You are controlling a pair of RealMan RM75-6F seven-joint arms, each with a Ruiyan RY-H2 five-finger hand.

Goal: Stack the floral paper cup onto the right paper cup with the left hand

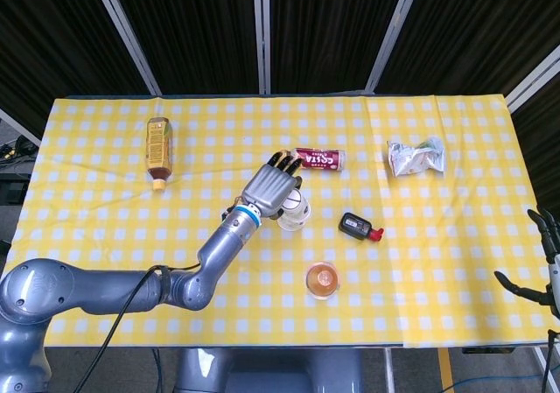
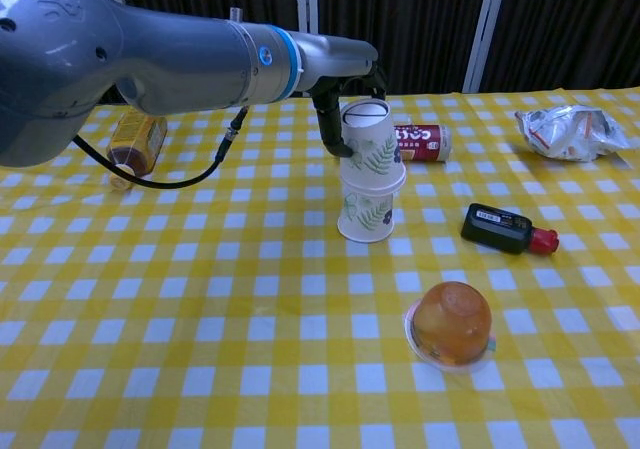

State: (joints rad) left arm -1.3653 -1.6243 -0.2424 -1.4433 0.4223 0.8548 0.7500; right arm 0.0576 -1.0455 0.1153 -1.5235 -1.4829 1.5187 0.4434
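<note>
My left hand (image 1: 272,189) (image 2: 345,104) grips the floral paper cup (image 2: 371,147), which is upside down with its leaf print facing the chest camera. That cup sits over the top of the other upside-down paper cup (image 2: 364,215) (image 1: 295,219), which stands on the yellow checked table (image 1: 437,262). In the head view my hand hides part of the held cup. My right hand (image 1: 546,253) hangs at the table's right edge with its fingers apart and nothing in it.
A Costa bottle (image 2: 421,140) lies just behind the cups. A black bottle with a red cap (image 2: 505,228) lies to their right, an orange jelly cup (image 2: 452,323) in front, a tea bottle (image 2: 137,144) at the far left, a foil packet (image 2: 568,131) at the far right.
</note>
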